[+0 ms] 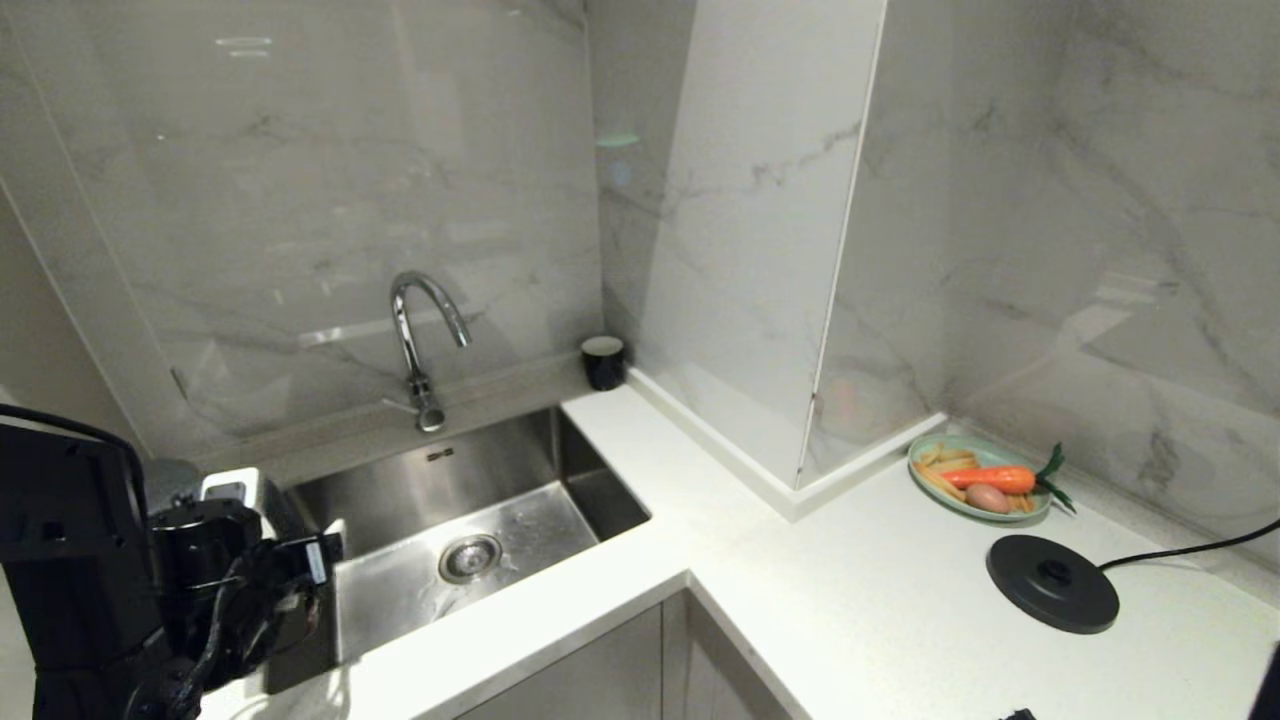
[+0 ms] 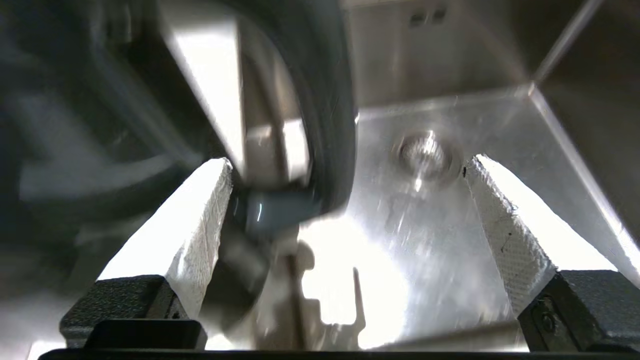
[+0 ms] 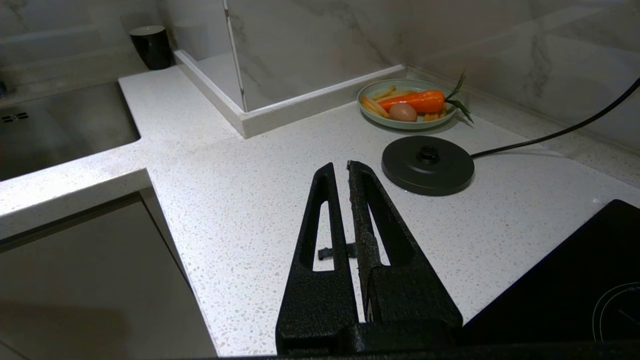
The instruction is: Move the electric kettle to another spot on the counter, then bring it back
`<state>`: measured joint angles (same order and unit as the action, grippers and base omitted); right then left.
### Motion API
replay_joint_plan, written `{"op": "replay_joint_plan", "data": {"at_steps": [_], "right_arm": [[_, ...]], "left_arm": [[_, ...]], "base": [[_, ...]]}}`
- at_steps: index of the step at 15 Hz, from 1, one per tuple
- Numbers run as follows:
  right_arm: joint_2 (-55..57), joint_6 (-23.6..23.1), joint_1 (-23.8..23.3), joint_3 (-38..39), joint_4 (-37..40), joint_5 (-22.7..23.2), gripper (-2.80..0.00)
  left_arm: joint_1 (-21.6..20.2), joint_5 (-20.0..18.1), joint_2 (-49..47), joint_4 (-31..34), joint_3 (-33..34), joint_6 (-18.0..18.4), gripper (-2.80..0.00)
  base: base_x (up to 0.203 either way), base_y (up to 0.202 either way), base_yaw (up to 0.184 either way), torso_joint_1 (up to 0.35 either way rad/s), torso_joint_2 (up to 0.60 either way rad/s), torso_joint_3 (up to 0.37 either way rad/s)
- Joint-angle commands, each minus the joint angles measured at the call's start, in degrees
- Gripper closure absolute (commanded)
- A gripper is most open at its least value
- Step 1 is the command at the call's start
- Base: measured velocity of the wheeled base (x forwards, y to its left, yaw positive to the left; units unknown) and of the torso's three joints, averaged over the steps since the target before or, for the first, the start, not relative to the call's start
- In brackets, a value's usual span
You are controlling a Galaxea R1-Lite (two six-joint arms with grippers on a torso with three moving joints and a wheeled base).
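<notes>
Electric kettle [image 2: 320, 100]: seen mostly in the left wrist view, as a glossy black body with a curved loop handle, a bright opening between them and a grey-blue part at its lower end. It is blurred, so any marking on it cannot be read. It sits between the pads of the left claw [image 2: 350, 162], close against one white textured pad [image 2: 210, 215] and well apart from the other [image 2: 505, 220]. The left claw is spread wide and grips nothing; whether the near pad touches the kettle cannot be told.

Beyond the kettle lies the steel sink [image 2: 500, 115] with its round drain [image 2: 425, 152]. In the head view this puts the kettle at the sink's left side, in the lower-left corner, where it cannot be told apart from the black links of the left arm [image 1: 70, 560].

Right claw [image 3: 340, 167]: black fingers pressed together, holding nothing, hovering over the white speckled counter [image 3: 240, 200].

Farther out on the counter:
- a flat round black power base [image 1: 1052, 582] with its cord [image 1: 1190, 550], bare of any jug
- a green plate [image 1: 925, 455] with a carrot [image 1: 990, 478]
- a small black cup [image 1: 603, 362] in the corner
- a black hob panel [image 3: 575, 280], with thin ring markings but no legible writing

A chrome tap [image 1: 420, 330] rises behind the sink
</notes>
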<state>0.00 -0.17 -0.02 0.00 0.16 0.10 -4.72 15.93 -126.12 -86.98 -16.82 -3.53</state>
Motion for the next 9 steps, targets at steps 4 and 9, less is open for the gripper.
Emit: {"op": "replay_joint_plan", "data": {"at_steps": [4, 9], "right_arm": [[0.0, 0.0, 0.0, 0.0, 0.0, 0.0, 0.00], [0.0, 0.0, 0.0, 0.0, 0.0, 0.1, 0.00]], "left_arm": [[0.4, -0.1, 1.3, -0.7, 5.2, -0.8, -2.80], [2.6, -0.3, 7.5, -0.7, 10.9, -1.4, -2.80]], "base": [[0.000, 0.000, 0.000, 0.000, 0.00, 0.000], [0.000, 0.000, 0.000, 0.000, 0.00, 0.000]]}}
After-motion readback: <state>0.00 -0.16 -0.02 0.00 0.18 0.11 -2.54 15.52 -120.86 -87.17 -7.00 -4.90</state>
